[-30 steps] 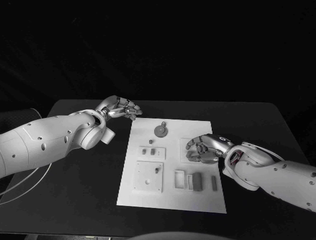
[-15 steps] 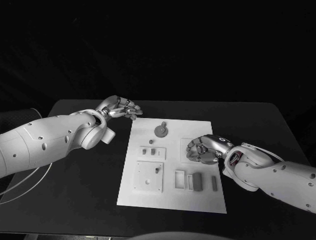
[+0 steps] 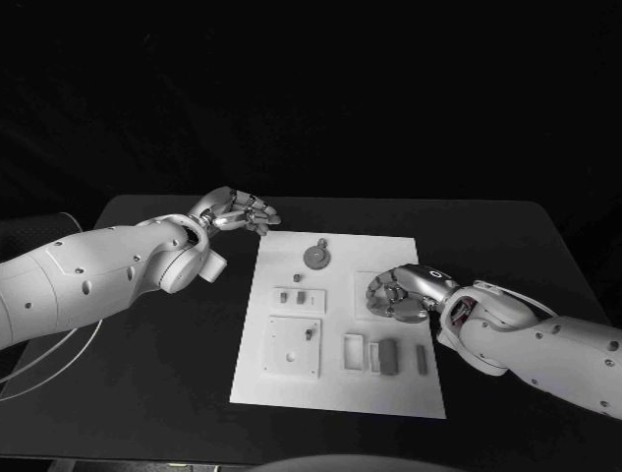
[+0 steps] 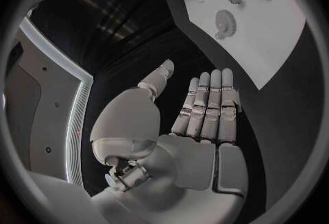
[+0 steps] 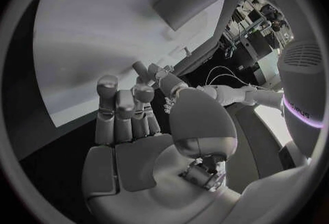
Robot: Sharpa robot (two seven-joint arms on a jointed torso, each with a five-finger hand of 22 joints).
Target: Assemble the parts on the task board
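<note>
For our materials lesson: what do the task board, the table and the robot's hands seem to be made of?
Task board: likely matt white plastic, flat and even, no glare.
Table: dark matt surface, material unclear.
Left hand and right hand: probably metal, silvery with bright glints.

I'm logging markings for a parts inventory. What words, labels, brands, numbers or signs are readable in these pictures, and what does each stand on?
Dark lettering on the robot's white body panel in the right wrist view: too small and bent to read.
White rectangular task board: no print readable.
Small grey parts: no markings readable.
Silver left robot hand and silver right robot hand: no text visible.
</note>
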